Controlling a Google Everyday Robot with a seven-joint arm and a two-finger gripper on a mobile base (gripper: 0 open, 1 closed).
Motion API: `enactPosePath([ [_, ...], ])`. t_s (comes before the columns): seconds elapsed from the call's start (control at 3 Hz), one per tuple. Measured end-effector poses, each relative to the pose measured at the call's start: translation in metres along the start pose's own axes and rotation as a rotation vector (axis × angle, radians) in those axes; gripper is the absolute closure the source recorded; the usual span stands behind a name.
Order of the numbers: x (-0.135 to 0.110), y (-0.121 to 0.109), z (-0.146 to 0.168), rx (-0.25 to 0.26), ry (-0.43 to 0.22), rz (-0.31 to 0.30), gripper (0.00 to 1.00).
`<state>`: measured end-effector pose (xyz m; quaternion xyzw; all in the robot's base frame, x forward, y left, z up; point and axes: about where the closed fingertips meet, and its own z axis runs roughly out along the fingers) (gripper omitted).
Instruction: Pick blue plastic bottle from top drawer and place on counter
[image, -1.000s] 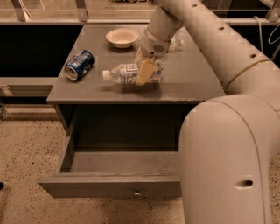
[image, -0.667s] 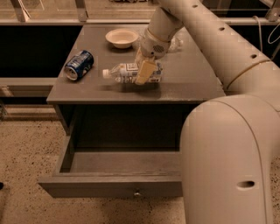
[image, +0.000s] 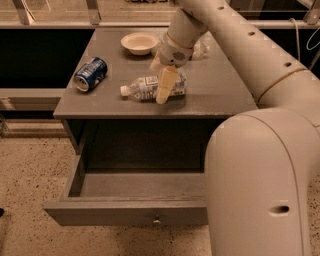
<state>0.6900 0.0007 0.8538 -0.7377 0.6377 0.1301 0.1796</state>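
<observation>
The blue plastic bottle (image: 142, 86) lies on its side on the counter (image: 215, 95), near the middle front, with its white cap pointing left. My gripper (image: 163, 86) comes down from the upper right and sits right over the bottle's body, reaching down close to the counter surface. It hides only a strip of the bottle, right of its middle. The top drawer (image: 125, 214) below is pulled wide open, its knob (image: 157, 219) at the front centre. No object shows inside the drawer.
A blue soda can (image: 91, 73) lies on its side at the counter's left. A white bowl (image: 139, 42) stands at the back. A clear object (image: 201, 48) sits behind my arm. My arm's large white body (image: 260, 180) fills the right foreground.
</observation>
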Motion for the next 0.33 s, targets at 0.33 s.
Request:
enactPosePath([
  [0.33, 0.0000, 0.0000, 0.0000, 0.000, 0.000, 0.000, 0.00],
])
